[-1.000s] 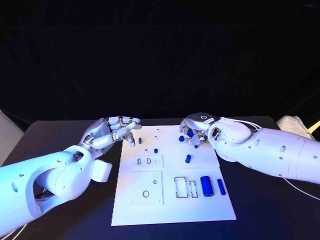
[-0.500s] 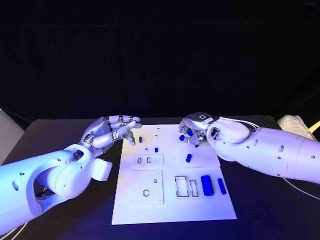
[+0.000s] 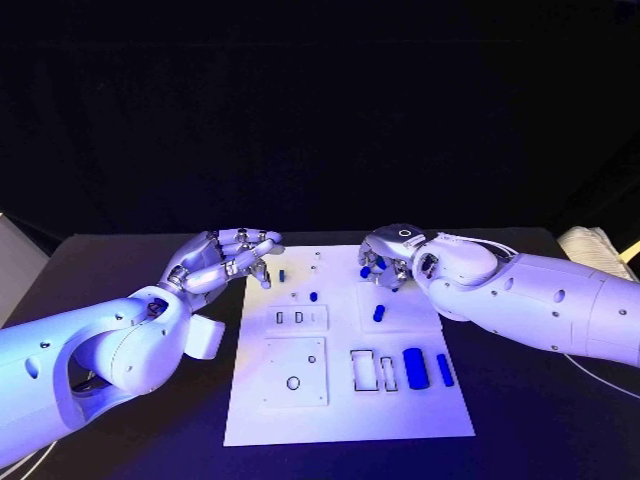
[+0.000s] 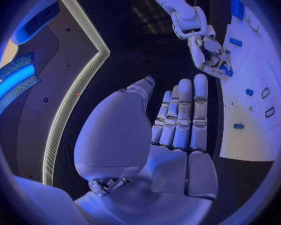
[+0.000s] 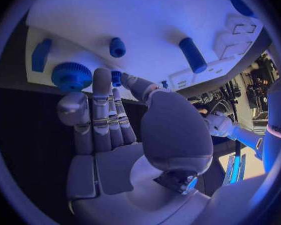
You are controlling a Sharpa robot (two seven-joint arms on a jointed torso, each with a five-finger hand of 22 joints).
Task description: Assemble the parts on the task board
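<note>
Right hand (image 3: 392, 262) closes on a small blue peg (image 5: 116, 77) near the white board's (image 3: 346, 400) far edge; left hand (image 3: 231, 258) hovers empty, fingers apart. Grip the peg, then lift it.

The right hand (image 3: 392, 255) covers the far right corner of the task board (image 3: 342, 410) in the head view; the small blue part (image 3: 365, 271) under its fingers is partly hidden, and contact cannot be determined. In the right wrist view, the blue gear (image 5: 72, 76) sits partly behind a fingertip.
</note>
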